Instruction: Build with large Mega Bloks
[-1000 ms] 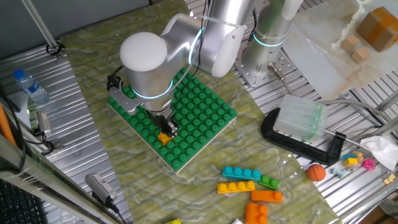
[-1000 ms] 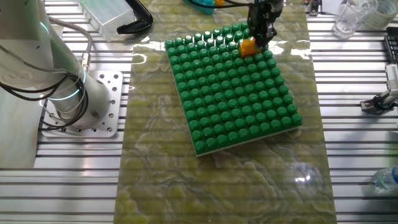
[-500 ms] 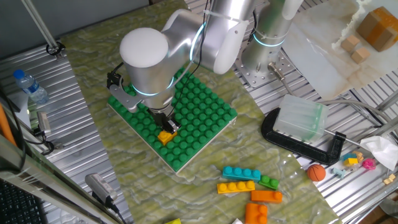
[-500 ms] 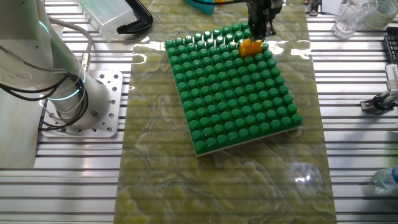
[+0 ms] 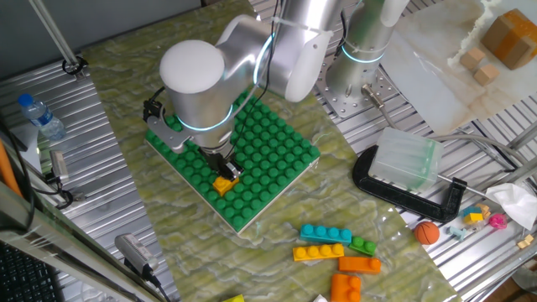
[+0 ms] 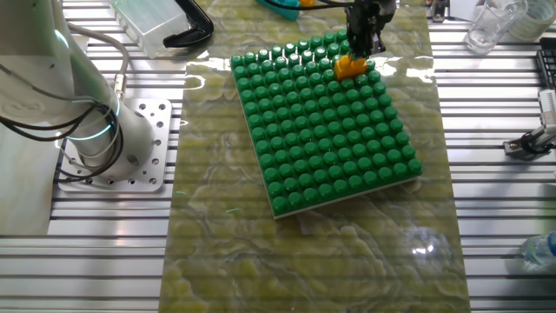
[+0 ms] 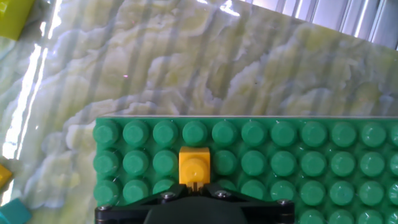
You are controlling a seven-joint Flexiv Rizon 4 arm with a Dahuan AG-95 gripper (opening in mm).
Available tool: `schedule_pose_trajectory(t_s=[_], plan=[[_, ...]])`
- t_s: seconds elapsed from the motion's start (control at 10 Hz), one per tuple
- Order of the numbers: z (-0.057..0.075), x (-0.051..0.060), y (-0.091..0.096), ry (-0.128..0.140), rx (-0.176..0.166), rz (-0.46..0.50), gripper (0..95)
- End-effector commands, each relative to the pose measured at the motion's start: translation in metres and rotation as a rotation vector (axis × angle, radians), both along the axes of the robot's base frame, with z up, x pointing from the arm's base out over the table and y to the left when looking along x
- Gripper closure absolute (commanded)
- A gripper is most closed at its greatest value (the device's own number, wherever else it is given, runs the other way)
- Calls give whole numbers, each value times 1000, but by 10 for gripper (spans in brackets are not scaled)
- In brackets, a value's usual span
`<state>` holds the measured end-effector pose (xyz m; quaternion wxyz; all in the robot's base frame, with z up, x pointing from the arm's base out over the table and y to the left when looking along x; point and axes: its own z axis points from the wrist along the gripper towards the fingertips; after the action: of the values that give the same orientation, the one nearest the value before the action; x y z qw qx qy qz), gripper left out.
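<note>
Seating the small yellow-orange two-stud plastic brick (image 7: 194, 166) on the big green studded baseplate (image 6: 347, 156), second row from its edge.
Fingers (image 6: 364, 41) right at the brick; closed. Lift straight up to avoid unseating it.

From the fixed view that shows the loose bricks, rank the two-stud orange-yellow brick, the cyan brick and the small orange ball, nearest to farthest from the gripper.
1. Two-stud orange-yellow brick: on the green baseplate, right at the gripper.
2. Cyan brick: loose on the mat, toward the camera's right.
3. Small orange ball: farthest, near the black clamp.
</note>
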<state>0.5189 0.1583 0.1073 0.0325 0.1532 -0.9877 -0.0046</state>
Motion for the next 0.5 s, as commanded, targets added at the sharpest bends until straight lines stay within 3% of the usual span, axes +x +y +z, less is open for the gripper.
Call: schedule_pose_trajectory(t_s=[0.1, 0.3, 0.5], plan=[[-11, 2, 2, 0, -5, -1, 950], [-14, 1, 2, 7, -26, 10, 950], [-13, 1, 2, -6, -20, 9, 950]])
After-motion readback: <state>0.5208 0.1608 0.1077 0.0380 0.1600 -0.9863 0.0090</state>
